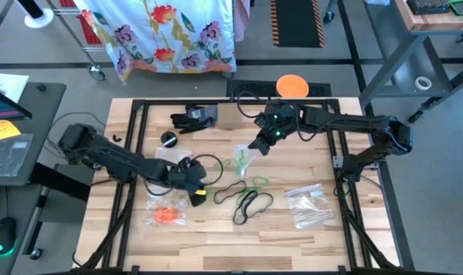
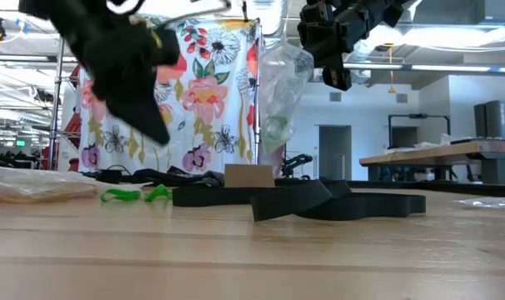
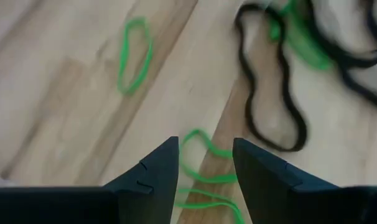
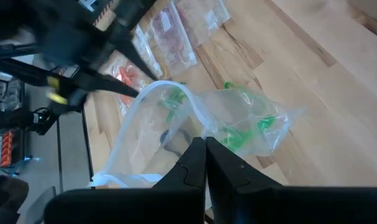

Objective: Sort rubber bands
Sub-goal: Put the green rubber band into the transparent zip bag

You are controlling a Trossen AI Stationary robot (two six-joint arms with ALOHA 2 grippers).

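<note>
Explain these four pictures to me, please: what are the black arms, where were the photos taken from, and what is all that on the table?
Two robot arms are sorting rubber bands on a wooden table. One picture looks straight down, one looks level across the tabletop, and two come from cameras on the arms' wrists. The right claw is shut on a clear bag with green bands inside, holding it up off the table. The left claw is open, hovering over loose green bands. Long black bands lie mid-table. Other clear bags lie flat, one with orange bands in it.
</note>
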